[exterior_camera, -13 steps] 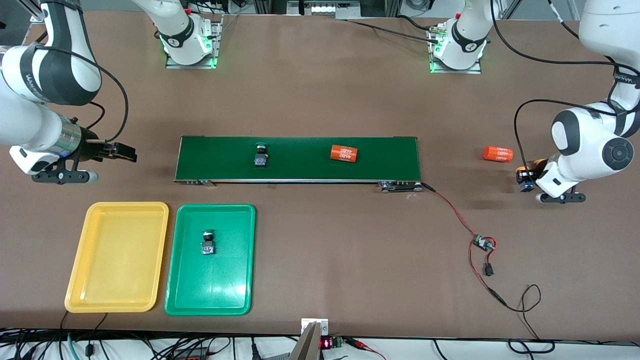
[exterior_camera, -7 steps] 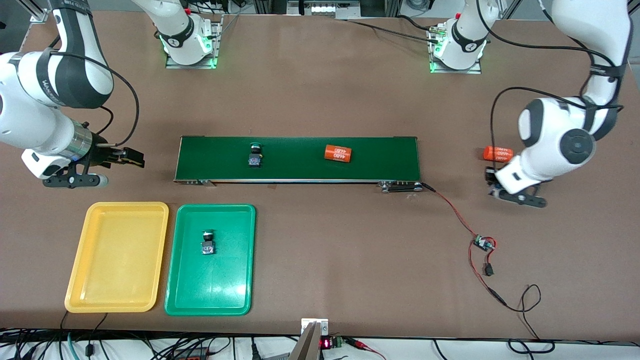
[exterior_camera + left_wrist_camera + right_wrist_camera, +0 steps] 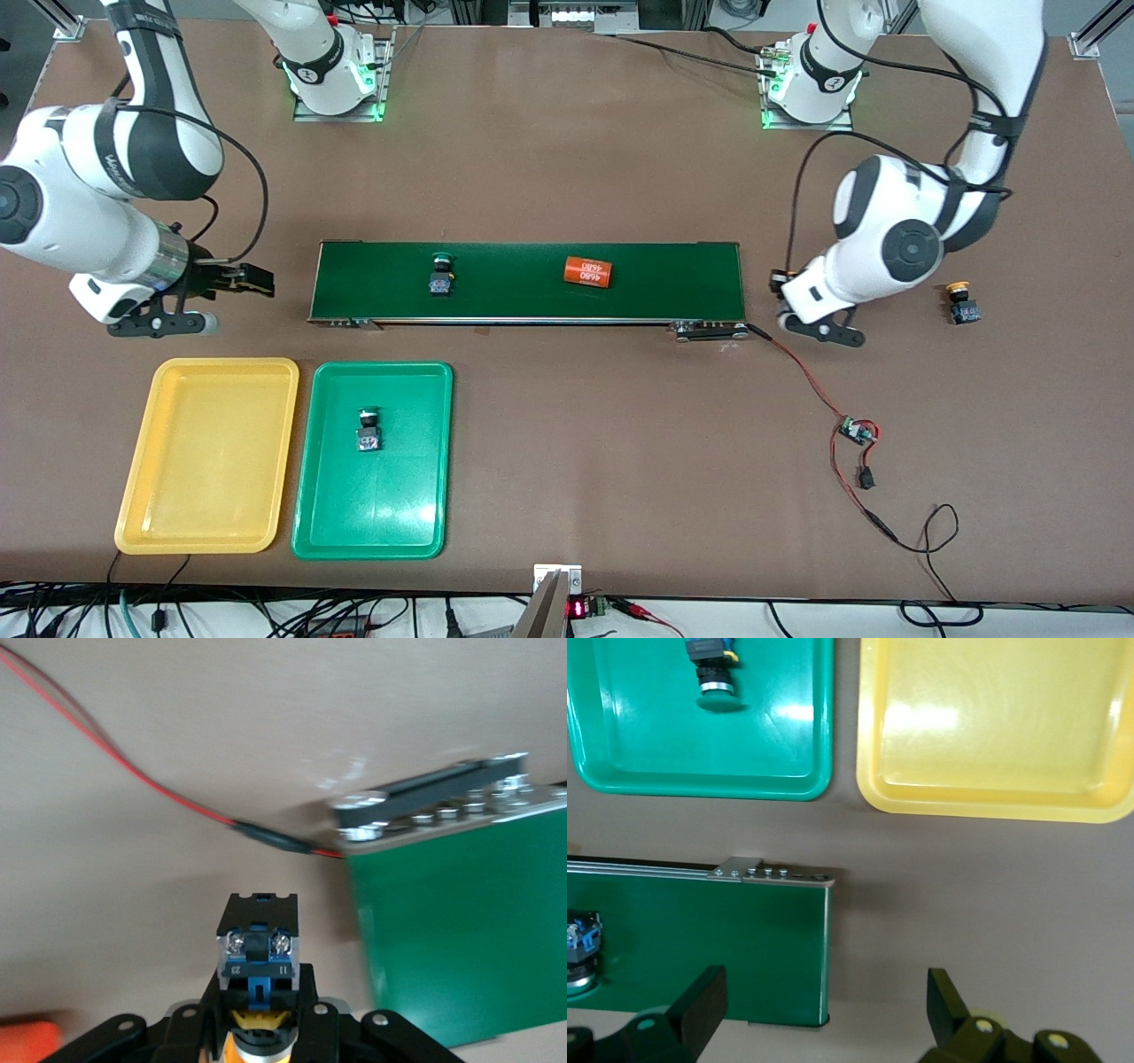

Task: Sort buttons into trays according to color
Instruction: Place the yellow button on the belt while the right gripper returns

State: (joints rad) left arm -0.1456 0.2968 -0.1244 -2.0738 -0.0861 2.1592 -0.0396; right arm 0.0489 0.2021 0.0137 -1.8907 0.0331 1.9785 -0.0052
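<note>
Pinching a yellow button (image 3: 257,970), your left gripper (image 3: 259,1028) hovers beside the conveyor belt (image 3: 532,282); right gripper (image 3: 824,1005) spread wide over the tabletop (image 3: 576,177). Green button (image 3: 368,430) in green tray (image 3: 310,523), another (image 3: 440,274) on the belt.

The table top (image 3: 567,159) is seen as a brown, matt, smooth sheet. The yellow tray (image 3: 142,523) and the green tray (image 3: 310,532) are made of shiny plastic, and bright spots of light are seen on them. The conveyor belt (image 3: 673,279) is covered with a dark green, matt, smooth band, and a shiny metal strip with small screws is fixed at its end. The button on the belt (image 3: 440,274) is made of dull black plastic with a shiny green cap. The orange cylinder (image 3: 589,271) is smooth with white print. The arm shells are glossy white plastic.
</note>
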